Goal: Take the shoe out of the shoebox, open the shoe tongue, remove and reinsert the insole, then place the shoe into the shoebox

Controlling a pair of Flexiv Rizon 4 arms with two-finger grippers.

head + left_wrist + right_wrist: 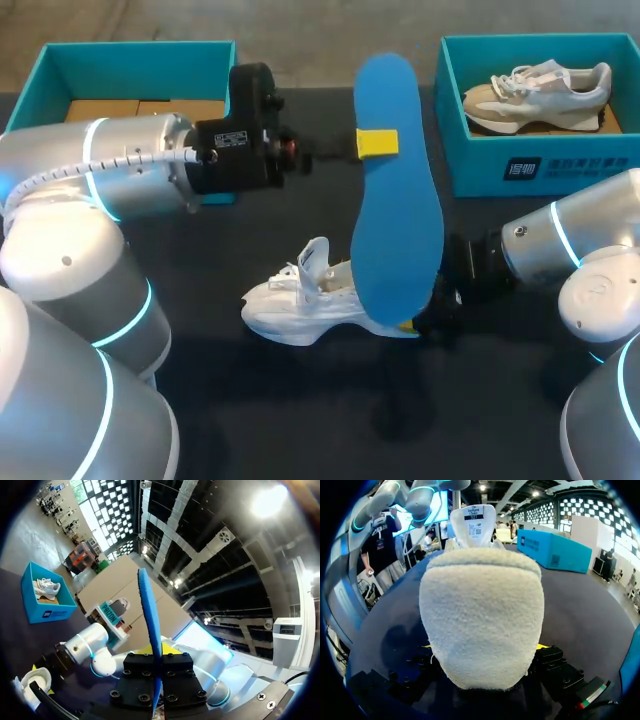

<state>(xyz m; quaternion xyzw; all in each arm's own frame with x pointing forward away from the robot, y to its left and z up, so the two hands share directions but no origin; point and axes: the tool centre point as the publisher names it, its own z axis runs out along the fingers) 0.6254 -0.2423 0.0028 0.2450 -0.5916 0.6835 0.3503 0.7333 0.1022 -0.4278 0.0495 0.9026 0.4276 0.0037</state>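
Insole (400,230), light and floppy, hangs pinched mid-length in my left gripper (378,143) above the white shoe (300,305) on the table (300,410), its padded heel between my right gripper's open fingers; I judge a hold nearer the insole's heel steadier.

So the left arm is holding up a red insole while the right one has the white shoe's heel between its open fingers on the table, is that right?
Not quite: the insole is blue, not red, as the head view shows. Otherwise yes: the left gripper holds it up and the right gripper has the white shoe's heel between its open fingers on the table.
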